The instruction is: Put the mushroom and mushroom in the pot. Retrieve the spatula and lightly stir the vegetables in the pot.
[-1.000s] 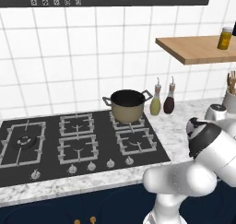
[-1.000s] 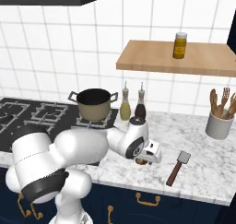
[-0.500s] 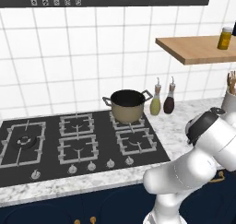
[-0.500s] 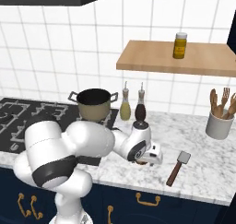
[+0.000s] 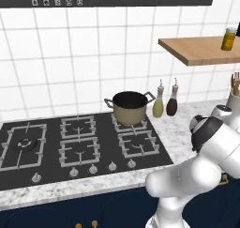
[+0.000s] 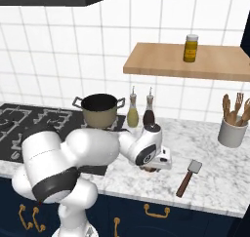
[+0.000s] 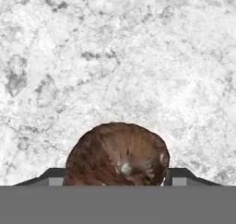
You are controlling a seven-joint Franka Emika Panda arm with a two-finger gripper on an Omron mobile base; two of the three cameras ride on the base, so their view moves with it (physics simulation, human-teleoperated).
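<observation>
A white-tiled kitchen wall is seen behind a black gas hob (image 5: 75, 142) set into a marble counter (image 6: 215, 182), with a wooden shelf (image 6: 185, 60) above the right end. On the back right burner the pot (image 6: 100, 110) is placed, its dark inside apparently empty, though the bottom is not clearly seen. Two small bottles (image 6: 140, 113) are stood just beside it, and a pale utensil holder (image 6: 230, 131) is kept further right against the wall. The spatula (image 6: 188, 176) is left lying on the marble, near the hand but not touched.

Since a second ago the arm has barely moved, and the gripper (image 6: 155, 167) is still held low over the counter. In the hand view a brown mushroom (image 7: 117, 154) is framed between the two dark fingertips (image 7: 55, 174). The jaws, fully spread a moment earlier, have been drawn in around the mushroom; whether contact has been made on either side cannot be told, so a firm grip is not assumed.

The step in hand is judged to be the pickup of the first mushroom; the carry to the pot and the stirring are not yet done.
</observation>
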